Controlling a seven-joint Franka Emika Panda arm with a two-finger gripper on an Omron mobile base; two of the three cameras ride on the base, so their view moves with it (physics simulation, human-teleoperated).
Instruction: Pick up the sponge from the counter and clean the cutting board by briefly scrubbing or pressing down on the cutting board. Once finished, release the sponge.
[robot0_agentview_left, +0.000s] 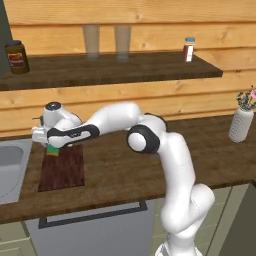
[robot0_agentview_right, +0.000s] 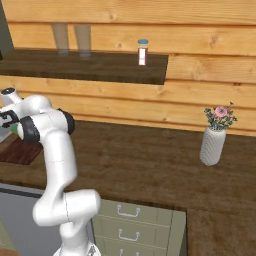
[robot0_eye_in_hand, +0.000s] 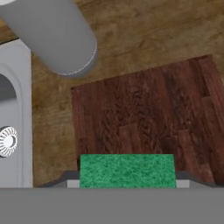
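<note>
Holding the sponge between its fingers, the gripper hangs over the far end of the board, which lies on the desk just beside the sink. In the hand view the green top of the sponge spans the space between the two finger tips, so the jaws look closed onto its two short ends; whether it already touches the wood below I cannot tell.

By its look, the sponge should be light and soft. It will squash under a firm squeeze or a hard press, and its rough green face should not slip easily. A hold across the short ends, low enough to catch the yellow layer, seems the safest, leaving the underside free to meet the board. The board looks stiff and flat, and will likely stay put under a light push.

From the base, the arm rises, bends at the elbow and reaches far to the left, the forearm running nearly level above the desk and the wrist turned so the hand points straight down at the board.
</note>
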